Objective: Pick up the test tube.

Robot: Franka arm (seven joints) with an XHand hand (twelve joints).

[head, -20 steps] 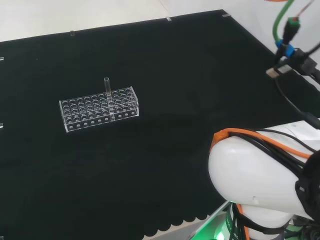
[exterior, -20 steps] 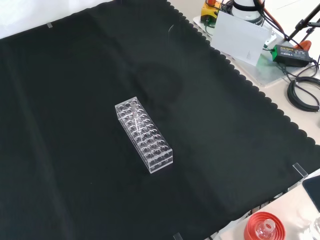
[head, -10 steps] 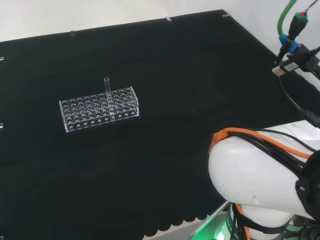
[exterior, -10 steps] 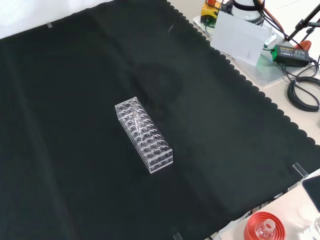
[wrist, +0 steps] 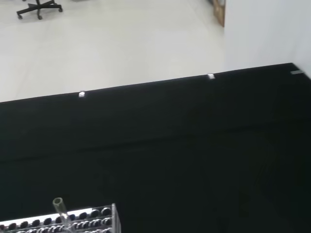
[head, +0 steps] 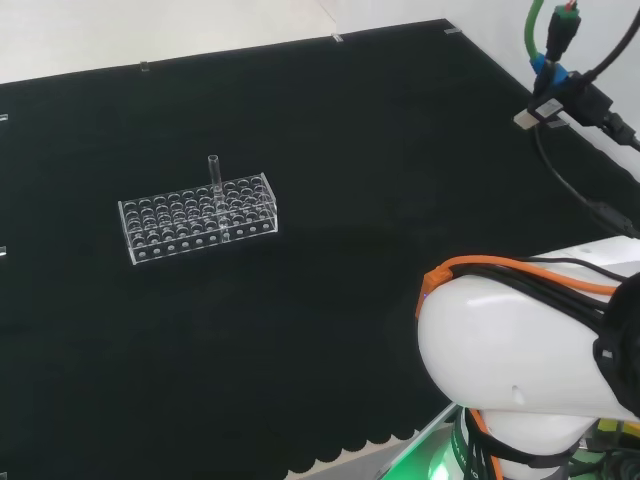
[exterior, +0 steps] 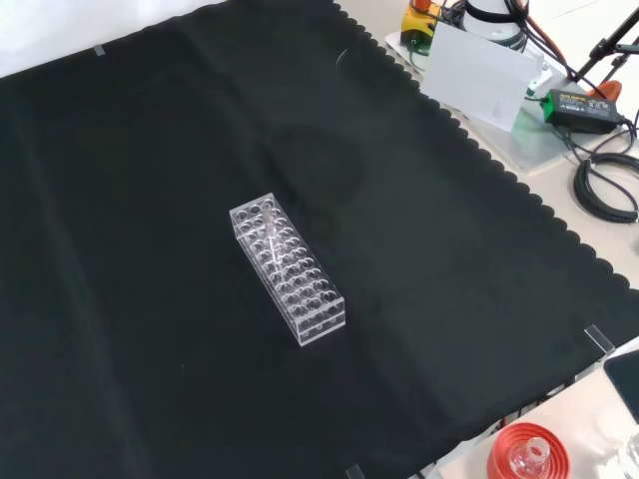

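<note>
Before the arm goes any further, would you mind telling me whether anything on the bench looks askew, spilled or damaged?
Nothing stands out. The clear rack sits flat on the black cloth, and a single test tube stands upright in one of its holes. No spill or breakage is visible.

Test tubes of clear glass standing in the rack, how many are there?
1. A single clear glass test tube stands upright in the clear plastic rack. Other holes look empty.
</note>
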